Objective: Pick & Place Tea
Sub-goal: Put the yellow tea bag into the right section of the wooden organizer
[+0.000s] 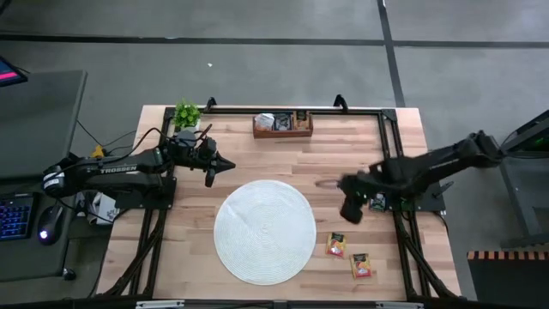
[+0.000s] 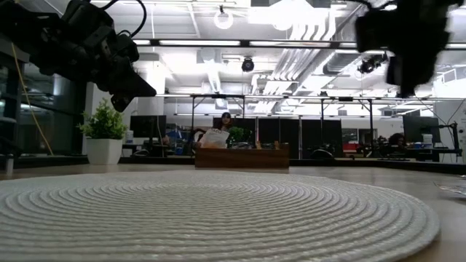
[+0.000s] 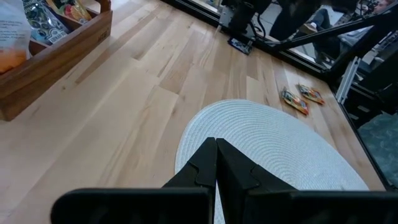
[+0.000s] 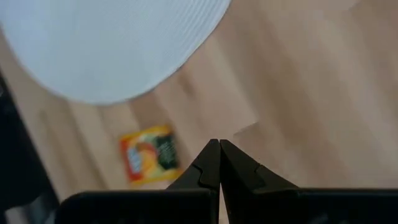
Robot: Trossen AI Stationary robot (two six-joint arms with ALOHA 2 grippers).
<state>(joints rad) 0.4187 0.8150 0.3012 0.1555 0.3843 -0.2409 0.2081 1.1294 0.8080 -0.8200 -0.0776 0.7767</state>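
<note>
Two red-orange tea sachets (image 1: 335, 245) (image 1: 361, 266) lie flat on the table right of the round white mat (image 1: 264, 230); one sachet (image 4: 149, 154) shows in the right wrist view. More sachets sit in the wooden tray (image 1: 282, 124) at the far edge. My right gripper (image 1: 351, 211) hangs shut above the table, right of the mat and farther back than the two sachets, holding nothing. My left gripper (image 1: 230, 164) is shut and empty above the table, off the mat's far left.
A small potted plant (image 1: 187, 114) stands at the far left corner. Black frame rails (image 1: 390, 146) run along the table's far and right sides. Bare wood lies between the mat and the tray.
</note>
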